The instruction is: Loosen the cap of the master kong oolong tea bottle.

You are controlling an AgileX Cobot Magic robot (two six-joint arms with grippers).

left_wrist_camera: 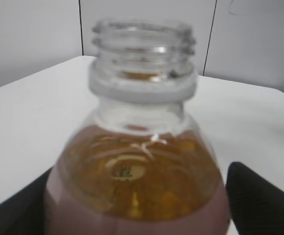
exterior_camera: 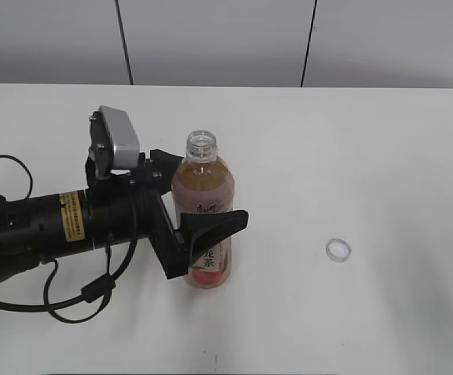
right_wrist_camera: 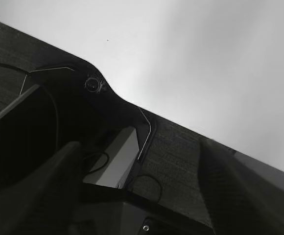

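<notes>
The master kong oolong tea bottle (exterior_camera: 204,215) stands upright just left of the middle of the white table (exterior_camera: 383,156), its threaded neck bare and open. The left gripper (exterior_camera: 191,203) reaches in from nine o'clock, its black fingers (exterior_camera: 215,225) clamped on the bottle's body. A small clear ring (exterior_camera: 338,250) lies well apart at about four o'clock. The right gripper's fingers (right_wrist_camera: 240,191) stand spread, holding nothing.
</notes>
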